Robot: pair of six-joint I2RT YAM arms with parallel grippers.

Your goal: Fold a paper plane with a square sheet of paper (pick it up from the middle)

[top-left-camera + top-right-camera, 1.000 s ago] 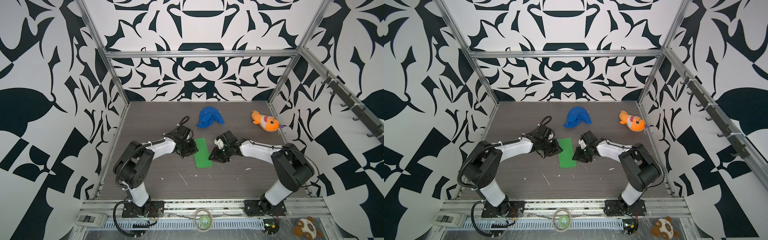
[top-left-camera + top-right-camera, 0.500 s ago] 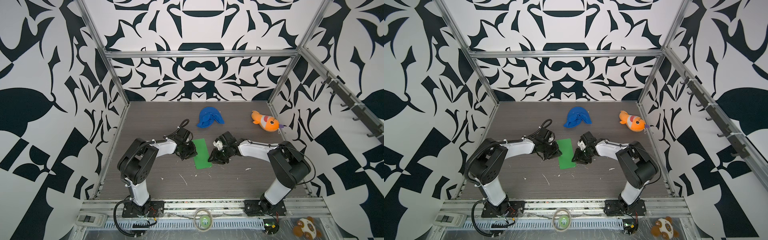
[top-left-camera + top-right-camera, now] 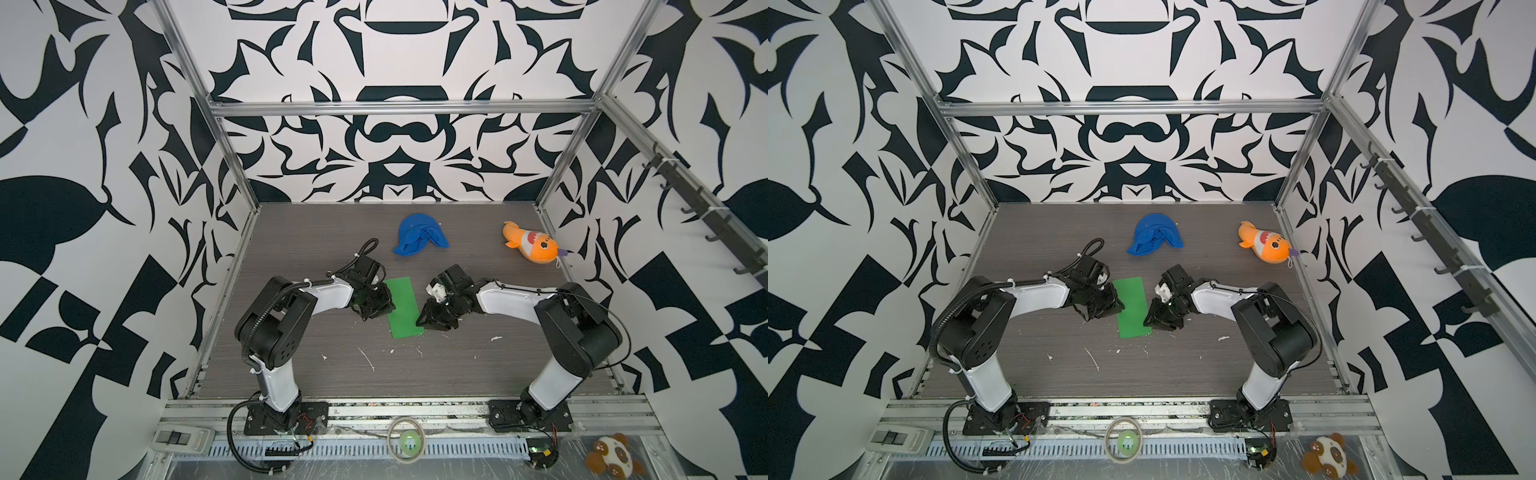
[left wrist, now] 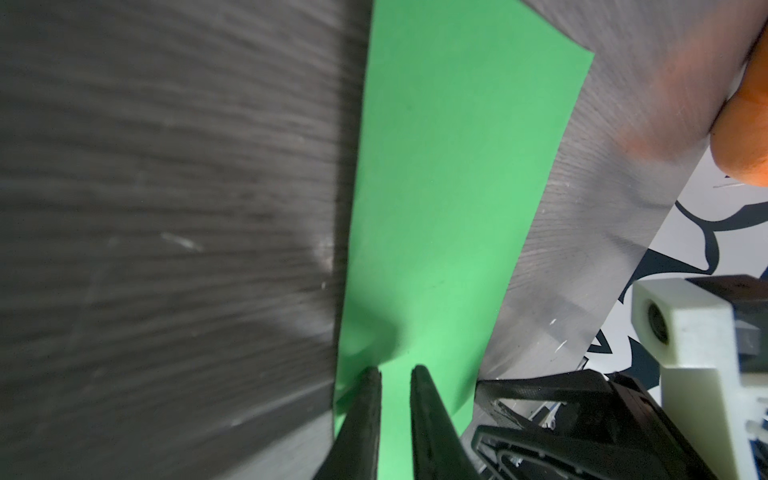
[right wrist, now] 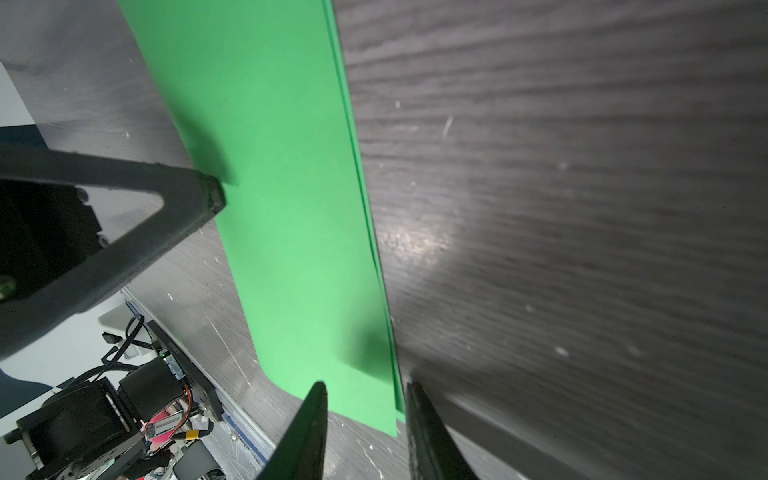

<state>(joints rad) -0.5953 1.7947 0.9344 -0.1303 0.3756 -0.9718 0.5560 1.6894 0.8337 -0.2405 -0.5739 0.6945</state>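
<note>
We find bright green folded paper sheet point(image 3: 402, 305), long axis front-to-back, between left gripper point(image 4: 395, 372) (narrow gap) and right gripper point(image 5: 365, 386) (half-open).

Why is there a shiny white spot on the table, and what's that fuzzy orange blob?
Right wrist view: the shiny spot is light glare on the table, whose grain blurs toward the edges. Left wrist view: the orange blob is out of focus, probably the plush fish; the left gripper throws a soft shadow on the paper.
</note>
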